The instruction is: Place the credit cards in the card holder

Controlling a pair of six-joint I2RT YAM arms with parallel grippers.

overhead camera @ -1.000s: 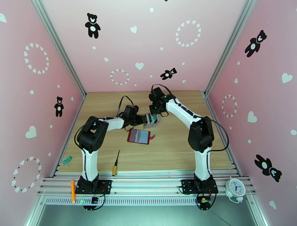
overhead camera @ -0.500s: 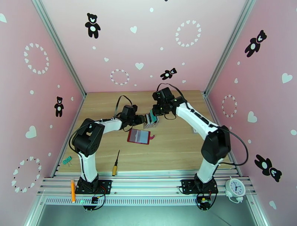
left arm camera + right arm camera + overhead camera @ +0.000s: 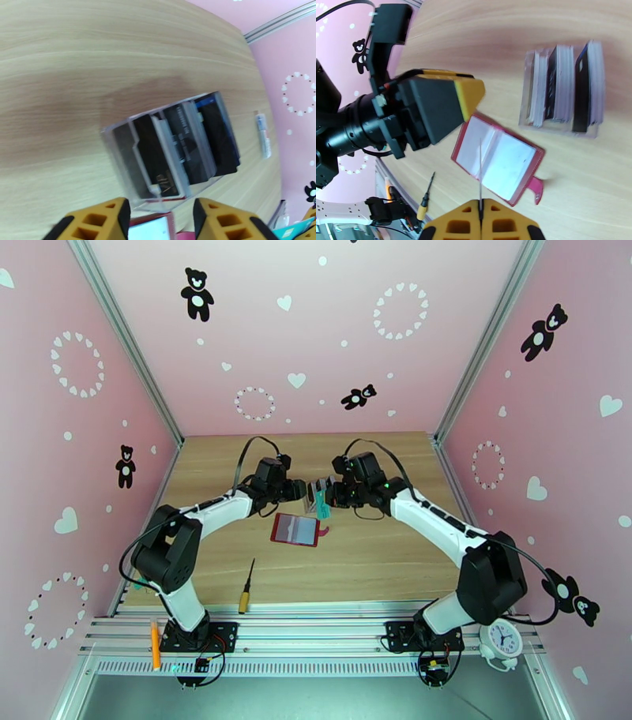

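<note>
- The card holder (image 3: 296,530) lies open and flat at the middle of the table (image 3: 379,556). It is a dark red folding wallet with pale grey striped pockets inside.
- In the right wrist view its two pocket panels look pale and glossy. A pinkish-red snap tab (image 3: 537,190) sticks out from its edge.
- Most of the credit cards (image 3: 561,90) stand on edge in a clear rack (image 3: 317,494) just beside the holder, at about 1 o'clock from it. They are packed in bunches of black, pale grey and dark blue.
- The right gripper (image 3: 481,205) is pinched tight on a single teal card (image 3: 323,511). Its own camera sees the card edge-on as a thin line above the open holder.
- In the top view that card hangs at 1 o'clock from the holder, just in front of the rack.
- The left gripper (image 3: 161,213) has its jaws moderately apart with nothing between them. It sits at 9 o'clock from the rack, close to it but not touching.
- A yellow-handled screwdriver (image 3: 247,587) lies at 7 o'clock from the holder, well apart.
</note>
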